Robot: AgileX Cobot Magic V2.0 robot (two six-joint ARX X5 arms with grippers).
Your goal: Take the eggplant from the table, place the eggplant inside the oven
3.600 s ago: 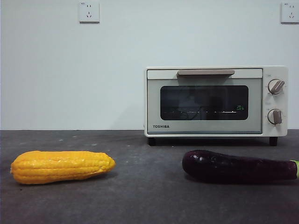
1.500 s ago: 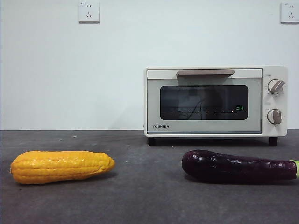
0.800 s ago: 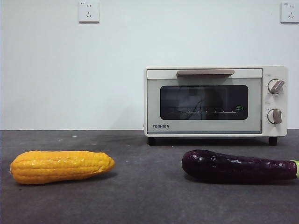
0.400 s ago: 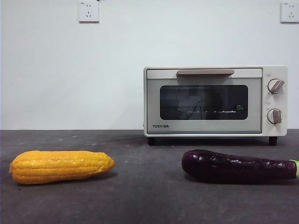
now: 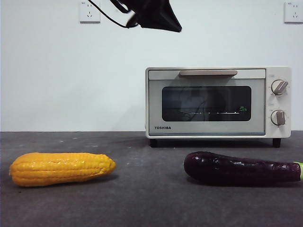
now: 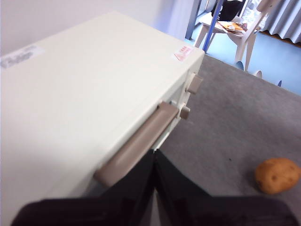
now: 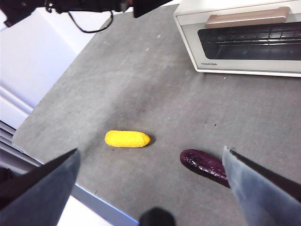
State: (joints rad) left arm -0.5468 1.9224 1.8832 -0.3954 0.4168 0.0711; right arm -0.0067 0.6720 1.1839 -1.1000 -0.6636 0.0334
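The dark-purple eggplant (image 5: 241, 169) lies on the grey table (image 5: 151, 203) in front of the oven's right half, its green stem end at the picture's right edge. The cream Toshiba oven (image 5: 218, 101) stands behind it, door closed. My left gripper (image 6: 154, 153) is shut with nothing in it and hovers well above the beige handle (image 6: 138, 146); in the front view this arm (image 5: 151, 14) is a dark shape high above the oven's left side. My right gripper (image 7: 150, 151) hangs open high over the table, with the eggplant (image 7: 204, 165) far below it.
A yellow-orange corn cob (image 5: 61, 168) lies on the table's left part, well apart from the eggplant. It also shows small in the right wrist view as the corn (image 7: 127, 139). The table's near-left edge (image 7: 56, 174) drops off there.
A dark arm with its cable has come into the top of the front view, above the oven's left side. The eggplant, corn and oven lie as before.
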